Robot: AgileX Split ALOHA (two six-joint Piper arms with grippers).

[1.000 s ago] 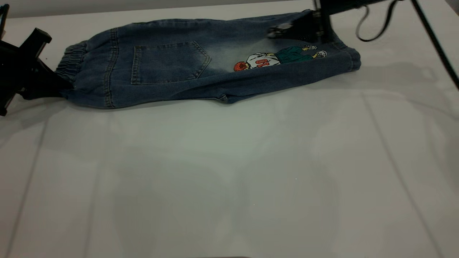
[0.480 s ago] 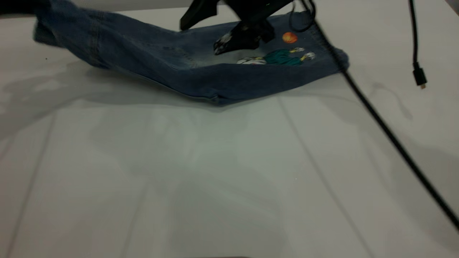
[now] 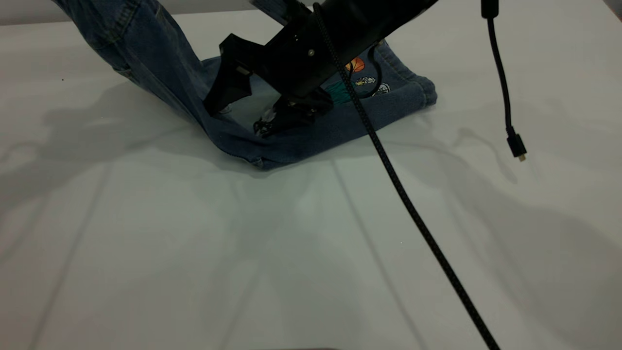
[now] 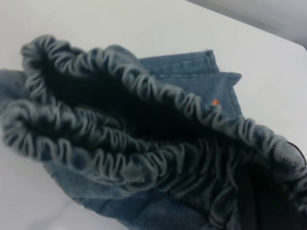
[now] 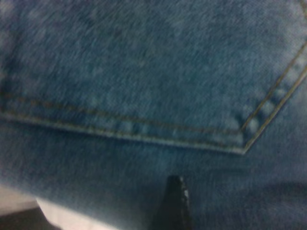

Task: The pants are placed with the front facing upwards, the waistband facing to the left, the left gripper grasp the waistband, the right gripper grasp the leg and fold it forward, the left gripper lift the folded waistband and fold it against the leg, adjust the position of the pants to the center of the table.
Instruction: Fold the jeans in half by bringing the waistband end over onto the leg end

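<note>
The gathered elastic waistband [image 4: 144, 139] of the blue denim pants [image 3: 301, 136] has been lifted higher by the closed left pincer, so the second fold is begun; the black right pincer [image 3: 272, 124] is pressed on the leg, its jaws open.

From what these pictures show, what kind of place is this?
Probably a robot lab bench for folding clothes: a plain white table, denim pants partly lifted off it, the right hand pressing on them, and a loose cable dangling overhead.

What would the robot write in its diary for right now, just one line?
fold two | waistband lifted, far left | right gripper pressing pants mid-fold | legs on table
</note>
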